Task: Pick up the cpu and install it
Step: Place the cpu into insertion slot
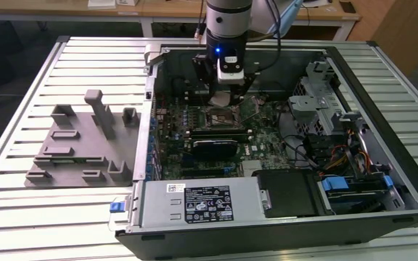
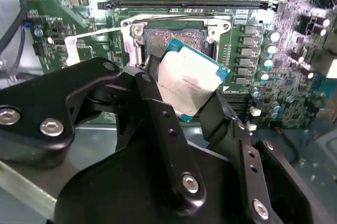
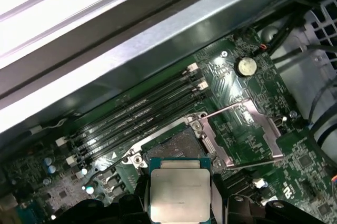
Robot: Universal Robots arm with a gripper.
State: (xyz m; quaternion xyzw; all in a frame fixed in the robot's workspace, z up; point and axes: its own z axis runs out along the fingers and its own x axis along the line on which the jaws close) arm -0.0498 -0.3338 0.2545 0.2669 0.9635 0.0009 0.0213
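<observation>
The black gripper [image 2: 184, 91] fills the foreground of the second wrist view, its two fingers [image 2: 154, 92] clamped on opposite edges of the cpu [image 2: 190, 77], silver lid facing the lens. The chip hangs over the motherboard [image 2: 58, 21] just short of the open socket [image 2: 158, 37], one corner overlapping the socket's frame in that view, and it looks tipped rather than flat to the board. Nothing shows it touching the socket; by appearance it is not yet seated.

In the first wrist view the cpu [image 3: 179, 195] sits square-on just before the socket [image 3: 176, 142], whose load plate [image 3: 242, 129] is swung open to one side. Memory slots [image 3: 137, 116] run along the socket's far side.

The exterior view shows the arm reaching down into the open computer case [image 1: 383, 125], the gripper [image 1: 222, 97] directly above the socket [image 1: 220, 116]. A grey fixture block [image 1: 85, 141] lies on the slatted surface [image 1: 20, 217], well away from the socket, outside the case.
</observation>
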